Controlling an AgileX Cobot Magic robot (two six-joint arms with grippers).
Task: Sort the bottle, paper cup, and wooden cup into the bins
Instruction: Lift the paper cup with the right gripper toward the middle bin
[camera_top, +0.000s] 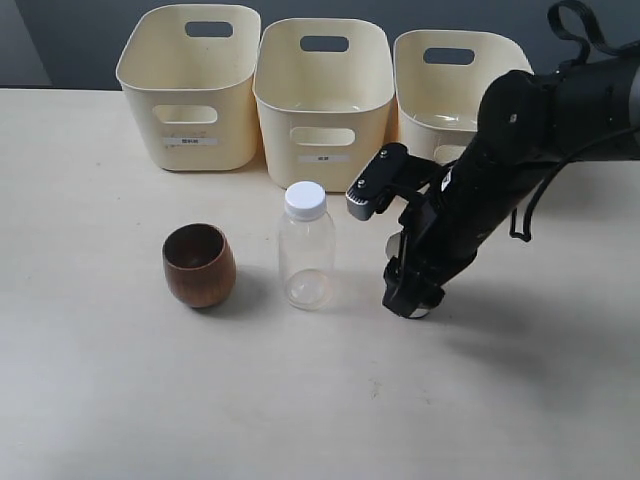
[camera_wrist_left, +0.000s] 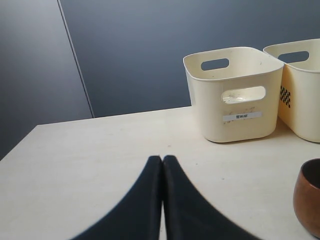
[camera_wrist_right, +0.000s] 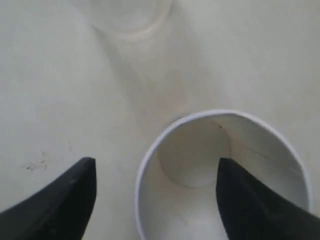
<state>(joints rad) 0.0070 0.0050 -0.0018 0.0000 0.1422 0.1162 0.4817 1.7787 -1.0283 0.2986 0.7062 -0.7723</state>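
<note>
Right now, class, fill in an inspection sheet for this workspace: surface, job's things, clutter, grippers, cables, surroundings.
Surface: pale table, no spills seen.
Job's things: wooden cup and bottle upright, apart, in front of three bins; paper cup upright under the right arm.
Clutter: nothing seen.
Grippers: right gripper open, one finger outside the paper cup, one over its mouth; left gripper shut, holding nothing.
Cables: black cable looped on the right arm.
Surroundings: dark grey wall.

The right tool points downward, jaws spread wide; the left tool is pressed closed.
</note>
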